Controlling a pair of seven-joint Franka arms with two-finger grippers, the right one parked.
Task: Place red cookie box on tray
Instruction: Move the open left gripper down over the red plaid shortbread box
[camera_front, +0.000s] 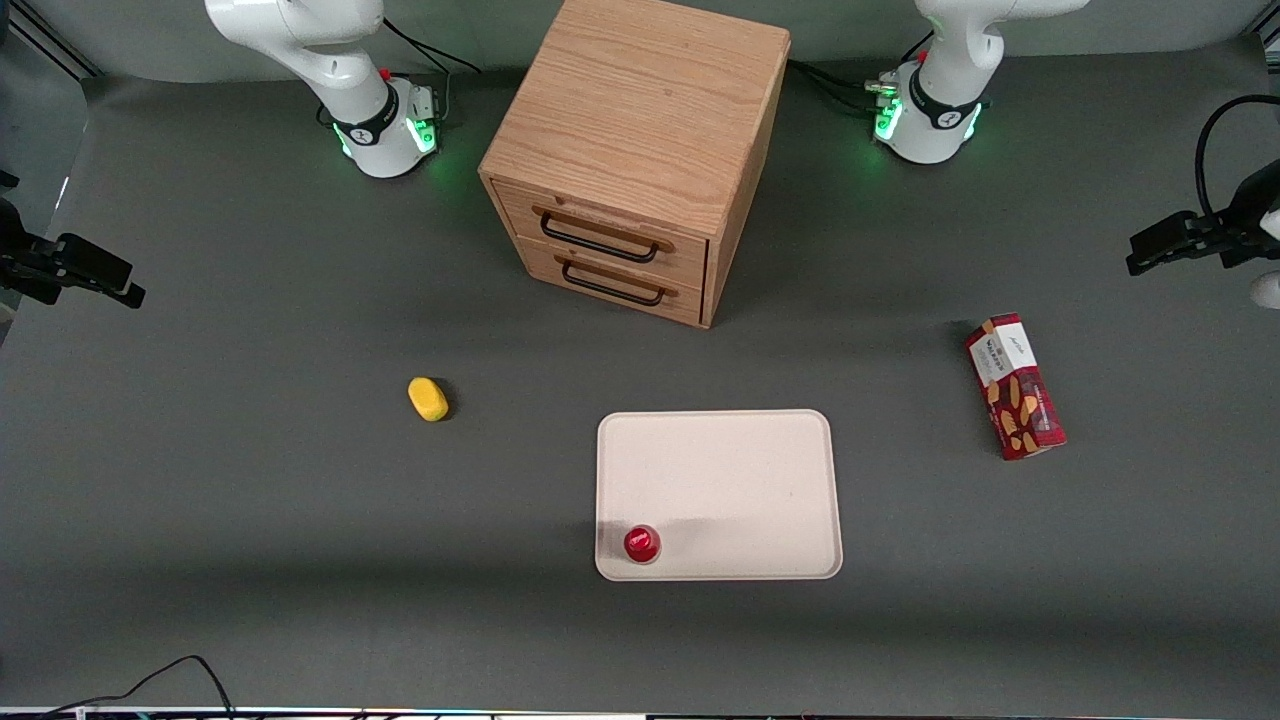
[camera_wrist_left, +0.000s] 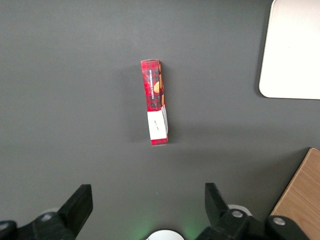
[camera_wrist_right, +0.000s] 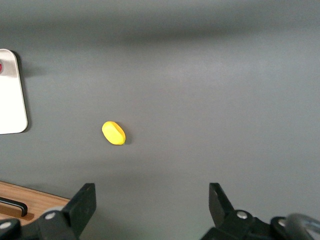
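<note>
The red cookie box (camera_front: 1015, 385) lies flat on the grey table toward the working arm's end, apart from the tray. It is a long dark-red carton with a white end panel, and it also shows in the left wrist view (camera_wrist_left: 156, 100). The cream-white tray (camera_front: 740, 470) lies in front of the drawer cabinet, nearer the front camera; one corner of it shows in the left wrist view (camera_wrist_left: 295, 50). My left gripper (camera_front: 1140, 260) hangs high over the table edge at the working arm's end, clear of the box. In the wrist view the gripper (camera_wrist_left: 147, 197) is open and empty.
A small round red cap (camera_front: 641, 543) stands on the tray's near corner. A yellow oval object (camera_front: 429, 398) lies toward the parked arm's end. A wooden two-drawer cabinet (camera_front: 640, 150) stands at the table's middle, farther from the front camera than the tray.
</note>
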